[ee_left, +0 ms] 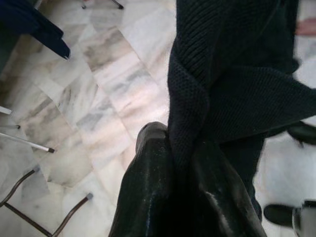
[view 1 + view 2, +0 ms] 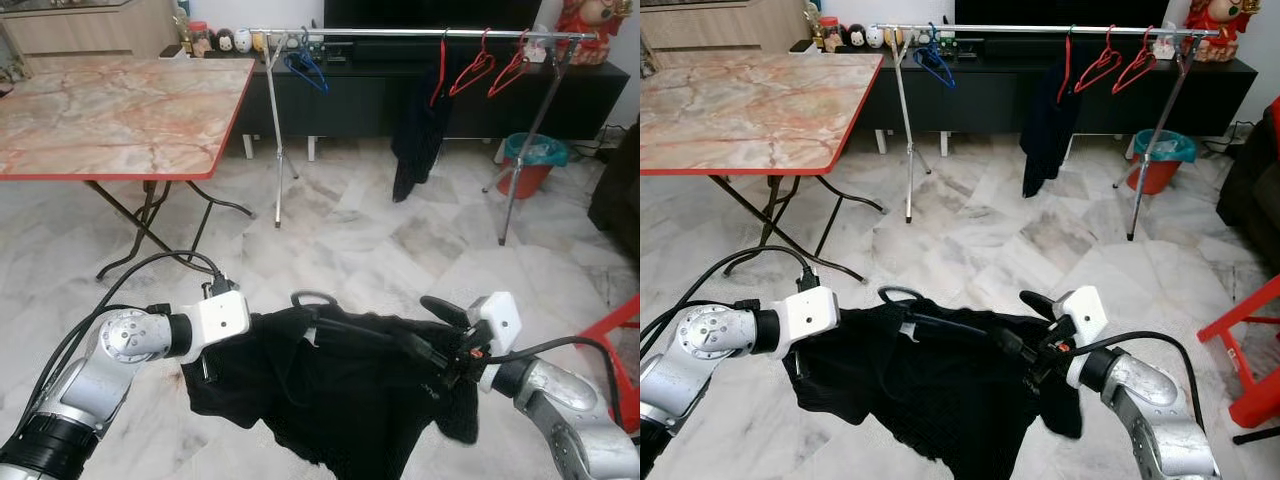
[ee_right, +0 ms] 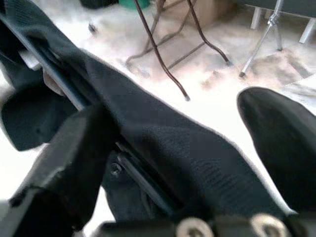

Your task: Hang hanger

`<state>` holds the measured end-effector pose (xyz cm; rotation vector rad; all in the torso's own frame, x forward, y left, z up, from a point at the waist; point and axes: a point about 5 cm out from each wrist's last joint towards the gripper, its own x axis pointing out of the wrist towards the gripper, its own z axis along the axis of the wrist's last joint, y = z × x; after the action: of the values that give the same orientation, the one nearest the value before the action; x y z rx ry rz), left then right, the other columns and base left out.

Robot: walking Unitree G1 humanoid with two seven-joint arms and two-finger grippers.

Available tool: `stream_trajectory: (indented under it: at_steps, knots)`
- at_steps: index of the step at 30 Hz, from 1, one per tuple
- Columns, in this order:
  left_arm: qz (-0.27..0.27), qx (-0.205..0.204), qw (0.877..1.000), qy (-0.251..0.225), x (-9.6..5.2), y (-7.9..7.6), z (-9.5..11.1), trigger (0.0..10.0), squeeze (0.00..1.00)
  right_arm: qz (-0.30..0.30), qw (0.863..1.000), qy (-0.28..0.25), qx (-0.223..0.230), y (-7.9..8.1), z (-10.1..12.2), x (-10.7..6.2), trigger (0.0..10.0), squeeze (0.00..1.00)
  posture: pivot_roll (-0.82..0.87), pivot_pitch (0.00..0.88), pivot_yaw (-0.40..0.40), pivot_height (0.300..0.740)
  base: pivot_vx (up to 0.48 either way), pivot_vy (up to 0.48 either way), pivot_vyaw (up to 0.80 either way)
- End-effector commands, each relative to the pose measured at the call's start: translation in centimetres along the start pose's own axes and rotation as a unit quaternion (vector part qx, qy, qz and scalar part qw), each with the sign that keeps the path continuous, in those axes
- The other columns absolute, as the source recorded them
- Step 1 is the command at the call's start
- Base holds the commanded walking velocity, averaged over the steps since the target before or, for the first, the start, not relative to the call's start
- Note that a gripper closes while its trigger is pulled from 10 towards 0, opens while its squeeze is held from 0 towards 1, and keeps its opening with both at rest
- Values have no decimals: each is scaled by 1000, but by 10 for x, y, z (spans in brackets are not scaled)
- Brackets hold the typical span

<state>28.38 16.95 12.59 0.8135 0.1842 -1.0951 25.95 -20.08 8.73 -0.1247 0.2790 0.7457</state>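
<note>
Clearly, the black garment (image 2: 340, 390) partly on its dark hanger (image 2: 345, 325) hangs low in the frame's center between both arms. Left gripper (image 2: 205, 368) is clamped on bunched knit fabric; right gripper (image 2: 440, 362) is wide open beside a bare hanger arm. Cloth looks soft and slippery, hanger stiff and light, so the rigid hanger frame seems the surest hold. Rail (image 2: 400, 33) spans the upper frame.

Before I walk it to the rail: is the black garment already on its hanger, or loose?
Only partly on it, apparently. The black garment drapes partly over a dark hanger, whose hook rises at the collar, between the left gripper and right gripper.
</note>
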Motion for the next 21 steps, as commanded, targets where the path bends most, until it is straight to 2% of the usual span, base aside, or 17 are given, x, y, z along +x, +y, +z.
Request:
stream_trajectory:
  at_steps: [1, 2, 3, 4, 5, 6, 9, 10, 12, 14, 18, 21]
  knots:
    - [8, 1, 1000, 3, -1, 2, 0, 10000, 0, -36, 998, 37, -30, -9, -8, -1, 10000, 1000, 41, 0, 18, 740, 0, 0, 0]
    - [6, 1, 1000, 4, -1, 1, 0, 10000, 0, -58, 996, 48, -40, -14, -9, -2, 10000, 337, 41, 0, 18, 740, 0, 0, 0]
    - [5, 1, 1000, 5, -1, 1, -1, 10000, 0, -71, 995, 50, -44, -18, -10, -2, 10000, 0, 39, 0, 19, 740, 0, 0, 0]
    - [3, -2, 1000, 6, 0, -1, -1, 10000, 0, -97, 993, 44, -45, -24, -7, -3, 10000, 0, 40, 0, 19, 740, 0, 0, 0]
    - [3, -2, 1000, 6, 0, -1, -1, 10000, 0, -97, 993, 44, -45, -24, -7, -3, 10000, 0, 40, 0, 19, 740, 0, 0, 0]
    - [0, -4, 1000, 7, 0, -2, -2, 10000, 0, -97, 995, 22, -34, -23, -2, -1, 10000, 0, 39, 0, 20, 740, 0, 0, 0]
    - [-4, -5, 1000, 7, 1, -4, -2, 10000, 0, -68, 998, -4, -12, -17, 3, 1, 10000, 0, 40, 0, 22, 740, 0, 0, 0]
    - [-5, -5, 1000, 7, 1, -4, -2, 10000, 0, -42, 999, -12, -15, -11, 5, 2, 10000, 0, 38, 0, 23, 740, 0, 0, 0]
    - [-4, -4, 1000, 8, 1, -4, -2, 10000, 0, -30, 999, -10, -30, -8, 5, 3, 10000, 0, 37, 0, 24, 740, 0, 0, 0]
    - [0, -4, 1000, 7, 1, -4, -2, 10000, 0, -38, 999, -2, -32, -10, 2, 3, 10000, 0, 37, 0, 24, 740, 0, 0, 0]
    - [43, -6, 999, 0, 4, 6, 1, 10000, 0, -93, 995, 20, -29, -14, -10, 6, 10000, 0, 37, 0, 23, 740, 0, 0, 0]
    - [62, -34, 997, -18, 4, 11, 6, 10000, 0, -137, 990, 1, -10, -10, -15, 9, 10000, 0, 39, 0, 24, 740, 0, 0, 0]
